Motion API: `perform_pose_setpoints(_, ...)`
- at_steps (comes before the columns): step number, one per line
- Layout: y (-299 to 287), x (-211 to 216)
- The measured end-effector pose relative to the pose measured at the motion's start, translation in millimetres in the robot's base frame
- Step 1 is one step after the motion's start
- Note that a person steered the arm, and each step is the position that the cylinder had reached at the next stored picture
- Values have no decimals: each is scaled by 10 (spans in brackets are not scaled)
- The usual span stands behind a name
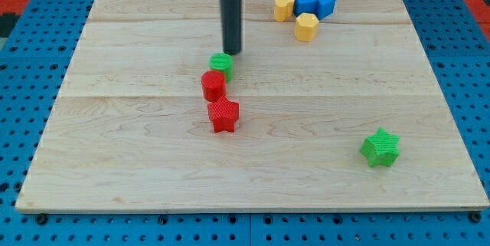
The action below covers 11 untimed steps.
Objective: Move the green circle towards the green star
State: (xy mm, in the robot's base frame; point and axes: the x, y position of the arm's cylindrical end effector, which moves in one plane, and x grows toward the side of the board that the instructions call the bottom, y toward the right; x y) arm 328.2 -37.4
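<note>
Board: a wooden board [253, 169] on a blue perforated desk [23, 54].
Rod: it comes down from the top edge; my tip [232, 52] touches the top side of the green circle. No pincer exists here, so its state cannot be told.
Top right group: two blue blocks [314, 3] and two yellow blocks [305, 26], close together.
Green star [380, 147]: near the bottom right corner, well apart from the others.
Red star [223, 114]: near the board's middle, just below the red cylinder [213, 85].
Green circle [221, 64]: just above the red cylinder, touching it.
</note>
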Motion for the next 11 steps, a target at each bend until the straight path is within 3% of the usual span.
perform_pose_setpoints(1,-518,-6)
perform_pose_setpoints(2,-453,464)
perform_pose_setpoints(3,77,490)
perform_pose_setpoints(7,205,476)
perform_pose_setpoints(8,833,1006)
perform_pose_setpoints(9,1240,1202)
perform_pose_setpoints(10,696,949)
perform_pose_setpoints(11,595,1458)
